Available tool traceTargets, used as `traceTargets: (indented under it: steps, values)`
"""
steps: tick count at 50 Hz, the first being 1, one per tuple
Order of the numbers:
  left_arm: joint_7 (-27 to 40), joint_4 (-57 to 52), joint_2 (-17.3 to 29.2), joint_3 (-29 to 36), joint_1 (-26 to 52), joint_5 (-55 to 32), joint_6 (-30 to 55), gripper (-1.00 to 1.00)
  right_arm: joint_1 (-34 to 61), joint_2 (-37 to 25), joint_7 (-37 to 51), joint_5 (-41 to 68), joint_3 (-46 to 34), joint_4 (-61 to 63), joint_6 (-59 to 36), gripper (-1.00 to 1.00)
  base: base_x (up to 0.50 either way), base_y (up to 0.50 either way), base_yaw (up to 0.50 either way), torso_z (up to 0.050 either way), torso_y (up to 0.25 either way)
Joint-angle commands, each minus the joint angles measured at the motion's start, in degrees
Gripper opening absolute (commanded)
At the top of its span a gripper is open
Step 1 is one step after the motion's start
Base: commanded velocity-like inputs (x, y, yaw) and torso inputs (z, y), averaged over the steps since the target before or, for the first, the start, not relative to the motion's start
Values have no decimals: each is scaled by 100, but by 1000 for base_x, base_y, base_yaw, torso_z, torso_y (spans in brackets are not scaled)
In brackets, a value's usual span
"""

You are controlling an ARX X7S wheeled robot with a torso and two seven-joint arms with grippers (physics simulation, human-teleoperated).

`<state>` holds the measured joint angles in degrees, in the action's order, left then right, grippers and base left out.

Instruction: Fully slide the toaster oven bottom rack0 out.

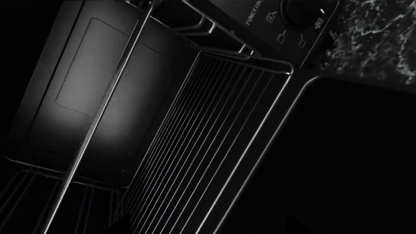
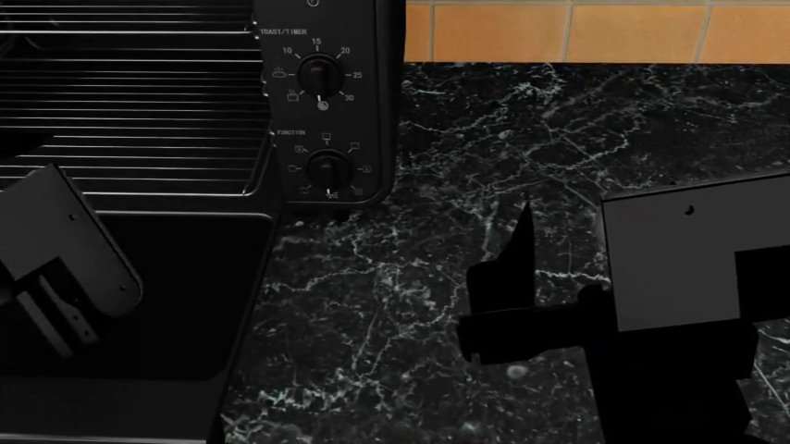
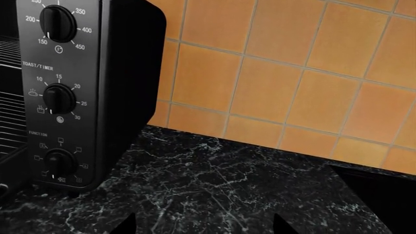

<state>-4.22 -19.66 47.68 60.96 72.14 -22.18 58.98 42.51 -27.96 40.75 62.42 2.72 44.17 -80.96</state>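
**Operator:** Standing at the counter, what are you seeing of the black boxy toaster oven (image 2: pixel 324 102) with its round black knobs?

**Observer:** It is sitting on the black marble-veined countertop (image 2: pixel 519 185), against the orange tiled wall (image 2: pixel 593 30). In the head view two knobs are showing, with white dial markings around them; the right wrist view is showing three. Its dark fold-down door (image 2: pixel 136 291) is lying open, flat and level in front of the oven mouth.

**Operator:** Where is the wide silvery wire rack (image 2: pixel 129 139) lying?

**Observer:** It is lying inside the oven, its rounded front corner (image 2: pixel 262 185) reaching about level with the oven's front face, above the hinge edge of the door. In the left wrist view the same rack (image 1: pixel 208 141) is showing as many thin parallel bars inside a wire frame, beside the oven's control panel (image 1: pixel 286 24).

**Operator:** What is the left gripper (image 2: pixel 55 305) doing?

**Observer:** It is hanging over the open door, near the rack's front edge but apart from it. Whether its jaws are wide or narrow, I cannot tell.

**Operator:** And the right gripper (image 2: pixel 506 296)?

**Observer:** It is hovering over bare countertop, well apart from the oven. Its dark fingers (image 2: pixel 521 250) are holding nothing; their spacing is not readable either.
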Motion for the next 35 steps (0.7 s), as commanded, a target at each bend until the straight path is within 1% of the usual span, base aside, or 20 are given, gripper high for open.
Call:
traceTargets:
  steps: [1, 10, 26, 31, 35]
  values:
    - [-329, 617, -466, 256, 94, 550, -429, 100, -136, 74, -119, -97, 167, 53, 130, 100, 0, 0, 0, 0, 0]
    - [-379, 1194, -745, 405, 82, 710, -796, 100, -134, 49, -78, -32, 161, 52, 159, 100, 0, 0, 0, 0, 0]
    - [-583, 2061, -1091, 612, 204, 914, -1272, 100, -127, -19, -7, 43, 129, 15, 217, 100, 0, 0, 0, 0, 0]
    - [-698, 2355, -1205, 669, 233, 929, -1399, 100, -129, -56, 8, 70, 138, 2, 236, 100, 0, 0, -1, 0, 0]
    - [-960, 2484, -1266, 680, 317, 793, -1325, 100, -106, -74, 44, 111, 144, -7, 226, 100, 0, 0, -1, 0, 0]
